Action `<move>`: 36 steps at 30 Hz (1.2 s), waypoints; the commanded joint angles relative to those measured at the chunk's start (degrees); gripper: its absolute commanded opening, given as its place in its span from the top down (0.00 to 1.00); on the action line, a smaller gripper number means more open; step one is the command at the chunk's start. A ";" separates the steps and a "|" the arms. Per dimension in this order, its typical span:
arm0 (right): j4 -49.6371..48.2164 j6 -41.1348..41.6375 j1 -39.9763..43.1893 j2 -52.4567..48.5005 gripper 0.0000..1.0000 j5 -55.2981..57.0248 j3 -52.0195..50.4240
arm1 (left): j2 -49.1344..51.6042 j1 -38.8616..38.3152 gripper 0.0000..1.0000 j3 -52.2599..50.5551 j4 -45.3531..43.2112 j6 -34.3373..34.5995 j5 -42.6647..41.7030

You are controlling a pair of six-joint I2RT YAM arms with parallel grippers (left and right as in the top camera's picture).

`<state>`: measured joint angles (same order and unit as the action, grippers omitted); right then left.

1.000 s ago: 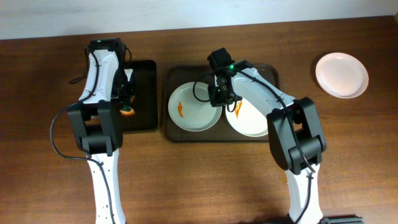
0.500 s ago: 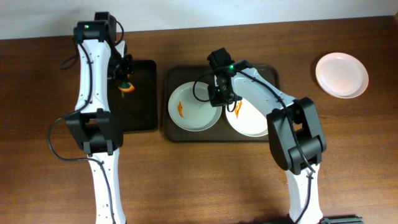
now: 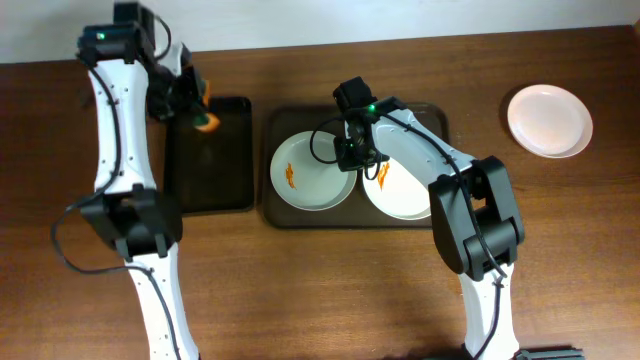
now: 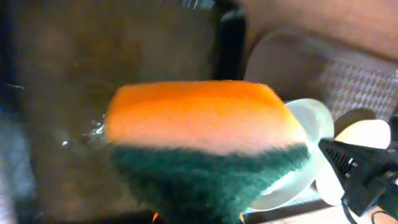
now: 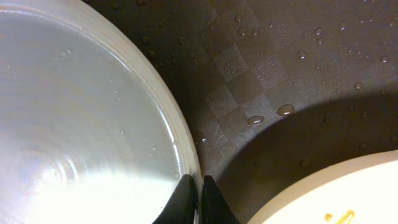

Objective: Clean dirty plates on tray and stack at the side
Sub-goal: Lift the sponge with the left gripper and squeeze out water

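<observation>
First plate (image 3: 315, 190), orange-smeared, lies in tray (image 5: 280, 62); my right gripper (image 5: 194, 194) has its fingertips closed on plate's rim. Second plate (image 3: 405, 200), also smeared, sits just right of that gripper in same wet tray. Third plate (image 3: 549, 120) rests well off to its right, on table (image 3: 330, 290). My left gripper (image 3: 200, 115) clamps orange-and-green sponge (image 4: 199, 143), black tray (image 3: 210, 175) beneath it.

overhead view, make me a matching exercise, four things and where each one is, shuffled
1. orange-and-green sponge
2. smeared round white plate gripped by the right gripper
3. clean round pale plate
4. small black rectangular tray

A. bare table, far right
B. beside the large dark brown tray, on its left
C. in the left gripper
D. left half of the brown tray

Pairs: 1-C, 2-D, 3-A, 4-B
</observation>
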<state>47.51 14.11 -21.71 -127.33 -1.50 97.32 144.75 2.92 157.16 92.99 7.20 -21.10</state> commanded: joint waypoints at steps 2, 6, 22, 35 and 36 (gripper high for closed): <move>0.07 -0.31 -0.39 0.48 0.96 2.21 -0.96 | 3.69 5.66 1.00 -1.16 3.34 0.68 -23.15; 0.00 -0.31 -0.39 0.48 0.95 2.21 -0.96 | 2.54 11.10 1.00 -1.16 3.76 0.70 -47.58; -0.63 -0.31 -0.39 0.48 0.95 2.21 -0.96 | 2.56 5.86 1.00 -3.08 2.21 -11.80 -5.62; -0.57 -0.31 -0.39 0.48 0.95 2.21 -0.96 | -2.38 -1.77 1.00 -8.98 -2.47 -5.22 14.93; -0.26 -0.31 -0.39 0.48 0.96 2.21 -0.96 | -0.92 -1.79 1.00 -10.97 -3.04 -5.25 14.95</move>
<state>46.94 13.69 -21.74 -127.33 -1.45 97.27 135.76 1.72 153.03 90.72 0.82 -7.01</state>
